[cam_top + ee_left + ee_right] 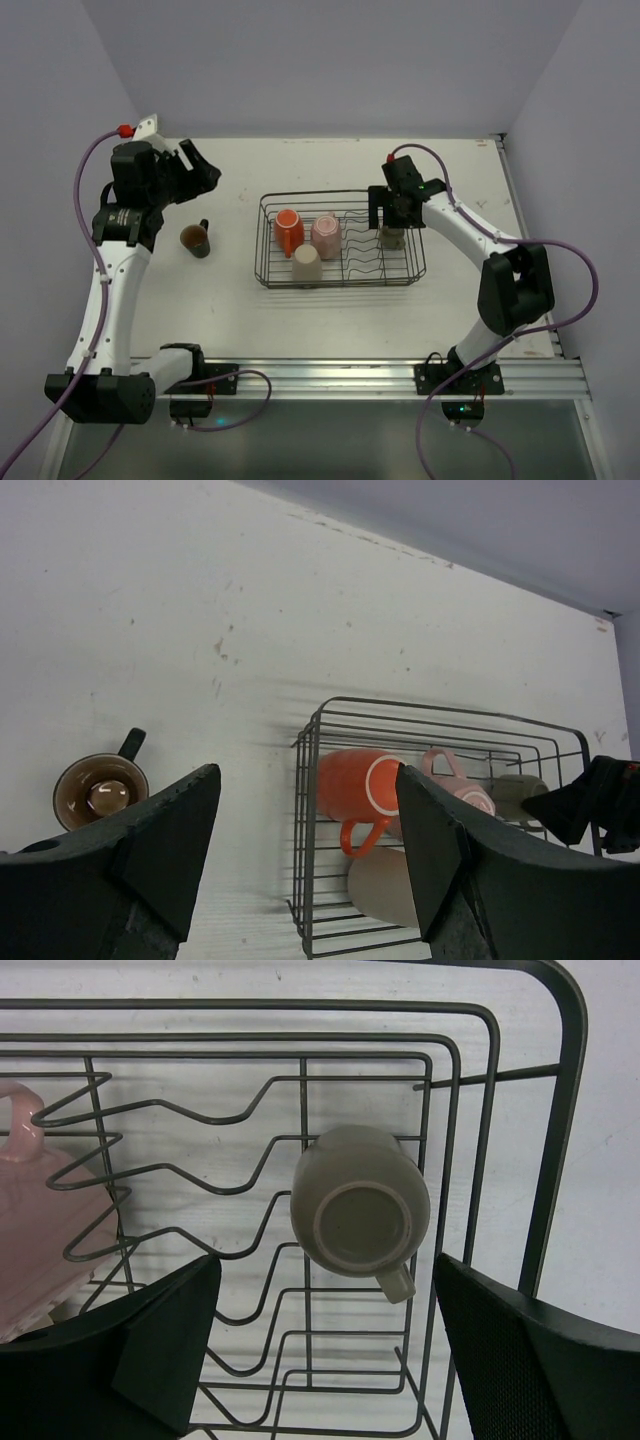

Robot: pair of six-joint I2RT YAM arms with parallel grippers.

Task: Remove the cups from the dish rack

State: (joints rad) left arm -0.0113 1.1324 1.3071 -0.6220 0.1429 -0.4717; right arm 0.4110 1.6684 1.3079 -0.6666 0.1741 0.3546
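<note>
**Top external view: one cup on table, four in rack**

At far left, left gripper (198,166) held above white table (230,320). Fingers spread wide, nothing between them; same in left wrist view (308,805).

Just right of it, lower, dark brown-black ceramic mug (195,240) standing upright on table, outside rack, handle pointing to far side. Seen also from left wrist (100,792), open mouth up.

In middle, rectangular black wire dish rack (340,284) with wavy dividers in its right half. Inside, at left end, orange ceramic mug with handle (288,228), standing bottom up. Near it, toward front edge, cream-beige mug (306,263). Right of orange one, pink mug (326,234), close against first dividers.

At right end of rack, olive-grey mug (360,1205), bottom up, handle toward near right corner, resting among wires.

Directly over it, right gripper (392,224), lowered into rack. Fingers wide apart (328,1272), one on each side of olive-grey mug, not touching it, as far as can be seen from right wrist.
</note>
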